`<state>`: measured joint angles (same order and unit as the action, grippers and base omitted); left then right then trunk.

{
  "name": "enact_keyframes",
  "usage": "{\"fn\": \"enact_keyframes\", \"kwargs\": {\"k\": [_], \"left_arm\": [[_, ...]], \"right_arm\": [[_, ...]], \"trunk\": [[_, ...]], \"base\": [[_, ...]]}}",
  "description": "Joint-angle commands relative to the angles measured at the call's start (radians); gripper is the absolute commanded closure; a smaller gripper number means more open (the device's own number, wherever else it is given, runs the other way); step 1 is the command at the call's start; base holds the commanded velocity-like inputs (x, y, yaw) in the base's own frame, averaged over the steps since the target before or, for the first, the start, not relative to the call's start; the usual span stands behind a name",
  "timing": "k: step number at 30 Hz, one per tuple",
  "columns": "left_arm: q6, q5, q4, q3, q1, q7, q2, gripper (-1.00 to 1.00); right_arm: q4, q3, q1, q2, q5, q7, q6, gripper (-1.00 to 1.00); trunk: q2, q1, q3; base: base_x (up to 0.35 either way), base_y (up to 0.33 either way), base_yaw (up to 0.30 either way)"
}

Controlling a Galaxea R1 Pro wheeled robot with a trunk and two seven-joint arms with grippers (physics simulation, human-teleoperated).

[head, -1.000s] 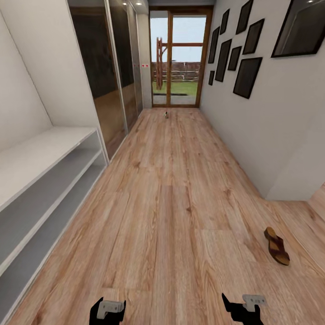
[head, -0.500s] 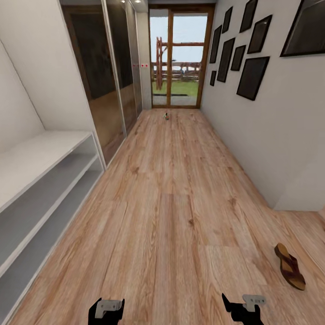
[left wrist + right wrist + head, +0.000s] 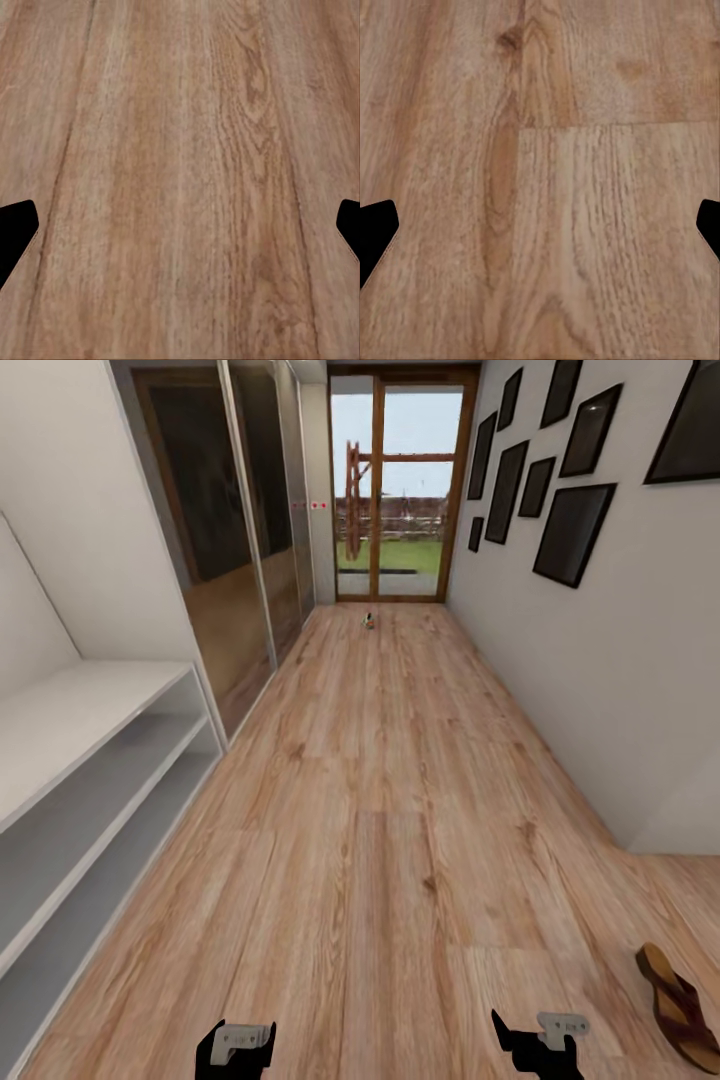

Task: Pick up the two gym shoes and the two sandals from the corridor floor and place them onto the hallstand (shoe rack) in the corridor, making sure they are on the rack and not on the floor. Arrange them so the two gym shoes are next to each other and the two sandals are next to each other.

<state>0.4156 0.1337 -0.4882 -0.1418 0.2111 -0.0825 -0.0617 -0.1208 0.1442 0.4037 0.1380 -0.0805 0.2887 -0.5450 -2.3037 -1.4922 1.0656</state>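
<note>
We look down a corridor floor (image 3: 380,810) of wood-grain planks toward a glass door (image 3: 398,485). The hallstand (image 3: 90,780) runs along our left wall. One sandal (image 3: 685,1005) lies on the floor at far right. A small object (image 3: 369,621), too distant to identify, sits near the door. Dark frames (image 3: 572,530) hang on the right wall.

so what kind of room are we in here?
A home corridor or entry hall, most likely: a long plank floor runs to a glazed door with a garden outside, a low white shoe rack lines one wall, picture frames hang opposite, and a sandal lies on the floor.
</note>
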Motion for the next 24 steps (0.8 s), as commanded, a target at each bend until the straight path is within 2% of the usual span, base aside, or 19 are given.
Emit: {"fn": "enact_keyframes", "kwargs": {"k": [1, 24], "left_arm": [[0.003, 0.009, 0.0, -0.009, 0.001, -0.006, -0.001, -1.0], [0.004, 0.009, -0.001, -0.009, 0.0, -0.006, -0.001, -1.0]], "right_arm": [[0.001, 0.005, 0.001, 0.0, -0.008, 0.01, -0.001, -1.0], [0.001, 0.005, 0.001, 0.002, -0.008, 0.013, -0.001, -1.0]], "trunk": [[0.0, 0.0, 0.001], [0.0, 0.0, 0.001]], "base": [[0.343, 0.0, 0.0], [0.343, 0.0, 0.0]]}}
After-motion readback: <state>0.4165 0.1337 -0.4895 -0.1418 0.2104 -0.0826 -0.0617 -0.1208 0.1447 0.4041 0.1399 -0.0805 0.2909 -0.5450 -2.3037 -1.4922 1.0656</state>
